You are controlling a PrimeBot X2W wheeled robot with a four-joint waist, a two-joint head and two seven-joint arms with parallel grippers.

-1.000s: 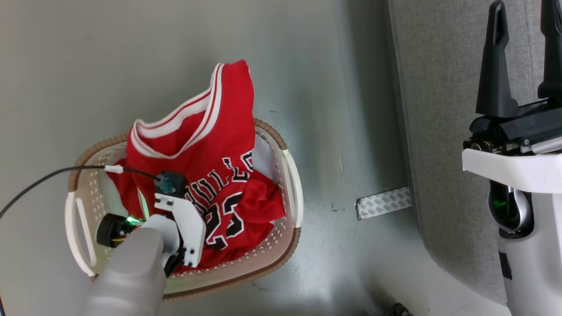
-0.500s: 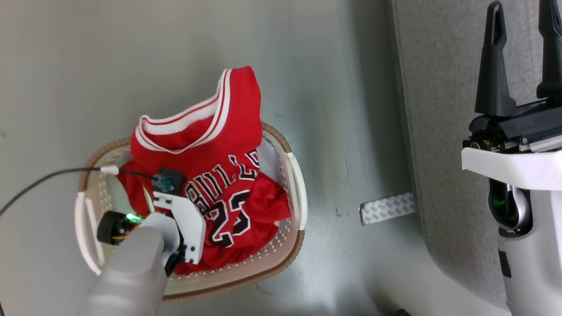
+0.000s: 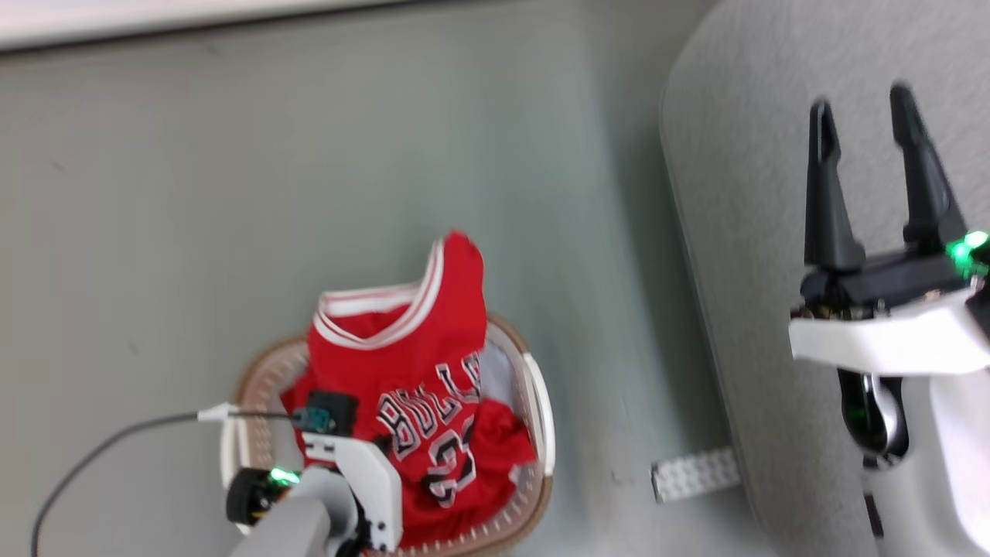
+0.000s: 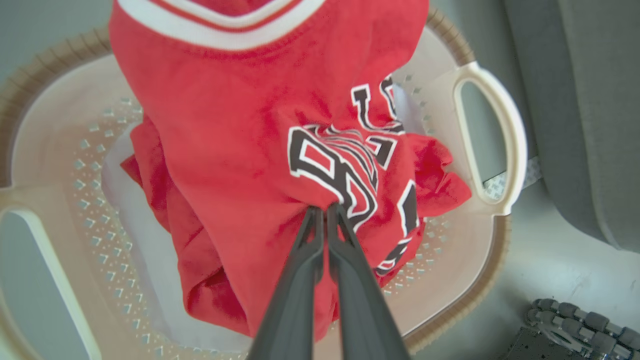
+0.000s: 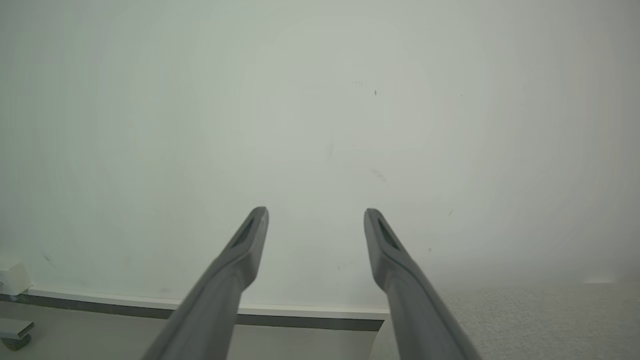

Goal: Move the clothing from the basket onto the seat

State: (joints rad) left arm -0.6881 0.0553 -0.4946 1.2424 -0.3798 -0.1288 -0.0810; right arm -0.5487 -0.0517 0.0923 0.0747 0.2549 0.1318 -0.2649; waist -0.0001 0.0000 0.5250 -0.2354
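Note:
The clothing, a red jersey lettered "BULLS" and "23", is heaped in the off-white basket, and one end stands up over the brown rim. In the left wrist view my left gripper is shut on a fold of the jersey at the black lettering, inside the basket. My left wrist covers its fingers in the head view. My right gripper is open and holds nothing above the light-grey seat. The right wrist view has this gripper facing a pale wall.
Plain white fabric lies under the jersey in the basket. A patterned white strip lies on the grey floor between basket and seat. A black cable trails left from my wrist. A skirting line runs along the top.
The head camera has tilted, so basket, seat and right gripper all sit lower in the picture. My left gripper has closed on the jersey. The right gripper stays open.

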